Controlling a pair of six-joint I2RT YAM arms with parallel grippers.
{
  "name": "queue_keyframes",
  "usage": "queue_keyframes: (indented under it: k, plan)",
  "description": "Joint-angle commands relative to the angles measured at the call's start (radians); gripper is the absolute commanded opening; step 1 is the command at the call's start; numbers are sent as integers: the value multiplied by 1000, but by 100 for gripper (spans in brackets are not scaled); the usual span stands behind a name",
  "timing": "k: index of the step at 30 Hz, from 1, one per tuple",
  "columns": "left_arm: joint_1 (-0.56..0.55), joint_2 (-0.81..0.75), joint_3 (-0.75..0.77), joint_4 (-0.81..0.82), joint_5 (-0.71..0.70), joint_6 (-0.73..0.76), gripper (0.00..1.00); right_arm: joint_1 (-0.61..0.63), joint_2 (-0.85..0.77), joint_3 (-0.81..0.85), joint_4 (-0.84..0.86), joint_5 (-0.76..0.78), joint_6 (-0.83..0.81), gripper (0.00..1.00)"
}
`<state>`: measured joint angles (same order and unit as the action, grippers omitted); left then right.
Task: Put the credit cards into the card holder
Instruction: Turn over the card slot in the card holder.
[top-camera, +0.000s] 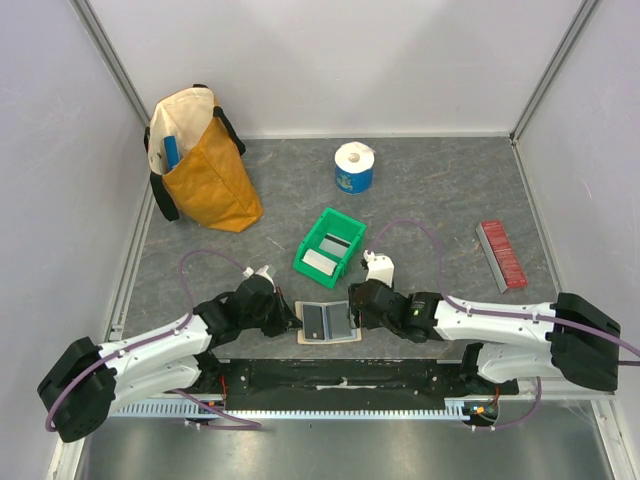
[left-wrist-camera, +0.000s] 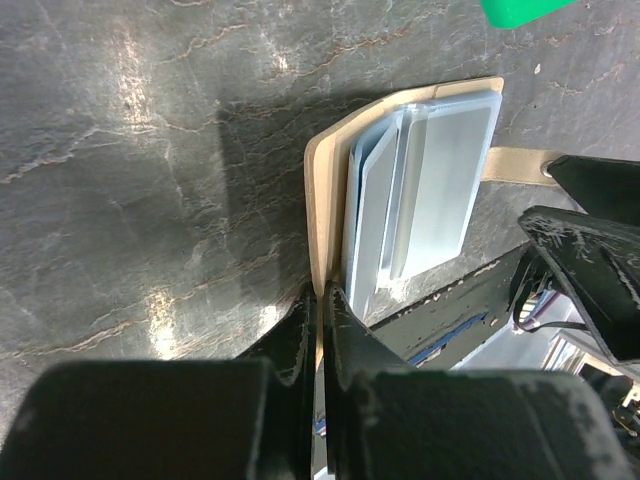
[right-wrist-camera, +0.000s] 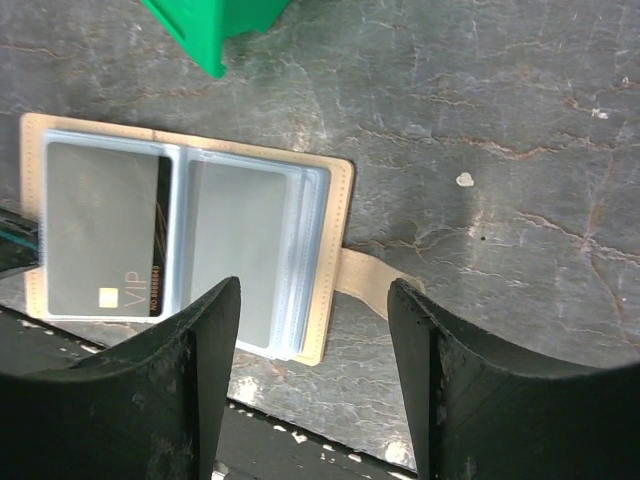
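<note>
The tan card holder (top-camera: 330, 341) lies open flat near the table's front edge, between both arms. In the right wrist view its left clear pocket holds a grey card (right-wrist-camera: 100, 230) with a dark stripe, and its right pocket holds a pale card (right-wrist-camera: 240, 255). The closing tab (right-wrist-camera: 370, 275) sticks out to the right. My left gripper (left-wrist-camera: 325, 300) is shut on the holder's left cover edge (left-wrist-camera: 322, 190). My right gripper (right-wrist-camera: 312, 300) hovers open over the holder's right edge and tab, holding nothing. More credit cards (top-camera: 322, 262) lie in the green bin (top-camera: 312, 272).
A yellow and white tote bag (top-camera: 200, 160) stands at the back left. A white and blue roll (top-camera: 353, 167) sits at the back centre. A red ridged strip (top-camera: 502, 255) lies at the right. The green bin is just behind the holder.
</note>
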<state>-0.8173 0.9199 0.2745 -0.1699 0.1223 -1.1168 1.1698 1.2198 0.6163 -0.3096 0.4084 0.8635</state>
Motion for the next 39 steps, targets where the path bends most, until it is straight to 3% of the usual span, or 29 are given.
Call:
queue_keyframes:
  k: [1, 9, 17, 39]
  plan:
    - [1, -6, 51, -6, -4, 29, 2, 4, 15, 26, -10, 3, 22, 67]
    - [1, 4, 46, -11, -9, 29, 2, 5, -97, -64, 240, -114, 26, 64]
    - [1, 2, 57, -11, -10, 28, 2, 5, 15, -66, 293, -186, 80, 61]
    - [1, 40, 48, 13, 2, 29, 2, 10, 142, -27, 208, -132, 94, 61]
